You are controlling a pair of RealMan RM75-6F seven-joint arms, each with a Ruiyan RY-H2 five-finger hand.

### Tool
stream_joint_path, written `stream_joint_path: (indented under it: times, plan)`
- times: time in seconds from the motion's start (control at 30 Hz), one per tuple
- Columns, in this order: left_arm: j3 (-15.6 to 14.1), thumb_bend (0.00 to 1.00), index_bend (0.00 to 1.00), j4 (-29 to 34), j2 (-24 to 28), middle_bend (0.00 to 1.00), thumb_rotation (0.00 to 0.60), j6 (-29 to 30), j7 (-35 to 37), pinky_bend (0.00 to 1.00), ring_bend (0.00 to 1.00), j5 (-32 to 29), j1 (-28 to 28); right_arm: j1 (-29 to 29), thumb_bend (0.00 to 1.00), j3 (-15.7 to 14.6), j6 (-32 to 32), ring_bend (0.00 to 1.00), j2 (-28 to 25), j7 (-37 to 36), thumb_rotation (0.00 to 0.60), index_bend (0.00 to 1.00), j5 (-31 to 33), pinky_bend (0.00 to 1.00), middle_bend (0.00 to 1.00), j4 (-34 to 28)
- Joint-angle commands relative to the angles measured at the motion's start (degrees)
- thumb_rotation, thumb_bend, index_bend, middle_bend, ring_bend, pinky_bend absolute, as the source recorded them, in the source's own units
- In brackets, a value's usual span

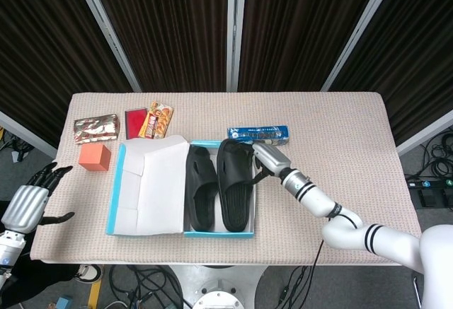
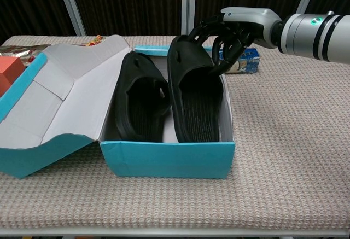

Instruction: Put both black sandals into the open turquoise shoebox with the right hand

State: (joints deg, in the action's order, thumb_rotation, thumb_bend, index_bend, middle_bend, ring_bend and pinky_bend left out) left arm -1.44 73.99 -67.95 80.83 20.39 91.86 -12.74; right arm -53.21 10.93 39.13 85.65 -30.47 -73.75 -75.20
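The open turquoise shoebox (image 1: 219,232) (image 2: 167,160) stands at the table's front middle, lid (image 1: 148,185) folded out to the left. Two black sandals lie side by side inside it: one on the left (image 1: 200,185) (image 2: 139,99), one on the right (image 1: 237,182) (image 2: 197,99), the right one still tilted, its far end held up. My right hand (image 1: 263,159) (image 2: 232,28) is at the box's far right corner, its fingers curled over the far end of the right sandal and still gripping it. My left hand (image 1: 28,203) hangs off the table's left edge, fingers spread, holding nothing.
A blue packet (image 1: 258,133) (image 2: 240,61) lies just behind the box, close to my right hand. An orange block (image 1: 94,157), a silver snack bag (image 1: 95,128), a red packet (image 1: 134,121) and an orange wrapper (image 1: 157,119) sit at the back left.
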Motion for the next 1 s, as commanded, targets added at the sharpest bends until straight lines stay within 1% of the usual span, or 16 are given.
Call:
stream_joint_path:
  times: [0.03, 0.27, 0.53, 0.67, 0.73, 0.87, 0.93, 1.0]
  plan:
    - [0.02, 0.00, 0.10, -0.04, -0.03, 0.15, 0.600, -0.02, 0.07, 0.16, 0.04, -0.04, 0.00, -0.44, 0.03, 0.13, -1.38, 0.50, 0.17, 0.91, 0.600, 0.53, 0.68, 0.61, 0.50, 0.44]
    - [0.03, 0.00, 0.10, -0.03, 0.06, 0.15, 0.600, 0.00, 0.22, 0.16, 0.04, -0.08, 0.04, -1.18, 0.03, 0.33, -4.25, 0.50, 0.53, 2.94, 0.600, 0.53, 2.46, 0.61, 0.50, 0.91]
    - [0.04, 0.00, 0.10, 0.01, 0.07, 0.15, 0.600, -0.14, 0.31, 0.16, 0.04, -0.18, 0.04, -2.39, 0.03, 1.27, -9.01, 0.50, 0.14, 4.99, 0.600, 0.53, 7.06, 0.61, 0.50, 0.45]
    - [0.07, 0.00, 0.10, 0.03, 0.13, 0.15, 0.600, -0.13, 0.42, 0.16, 0.04, -0.25, 0.08, -2.75, 0.02, 1.49, -10.23, 0.49, -0.48, 6.54, 0.600, 0.50, 8.88, 0.61, 0.48, -0.29]
    - [0.10, 0.00, 0.10, 0.04, 0.19, 0.15, 0.600, -0.16, 0.52, 0.16, 0.04, -0.34, 0.09, -2.79, 0.00, 1.71, -11.12, 0.45, -1.32, 6.62, 0.600, 0.43, 9.51, 0.59, 0.45, -1.20]
    - [0.10, 0.00, 0.10, 0.02, 0.17, 0.15, 0.600, -0.23, 0.71, 0.16, 0.04, -0.34, 0.07, -2.88, 0.00, 2.32, -13.05, 0.30, -3.20, 5.93, 0.600, 0.26, 9.37, 0.51, 0.35, -2.64]
    - [0.07, 0.00, 0.10, -0.01, 0.12, 0.15, 0.600, -0.24, 0.74, 0.16, 0.04, -0.32, 0.08, -2.74, 0.00, 2.56, -13.39, 0.23, -3.85, 5.66, 0.600, 0.21, 8.93, 0.46, 0.30, -3.01]
    - [0.09, 0.00, 0.10, -0.04, 0.08, 0.15, 0.600, -0.21, 0.69, 0.16, 0.04, -0.31, 0.09, -2.58, 0.00, 2.75, -13.76, 0.18, -4.44, 5.36, 0.600, 0.17, 8.55, 0.44, 0.25, -3.47]
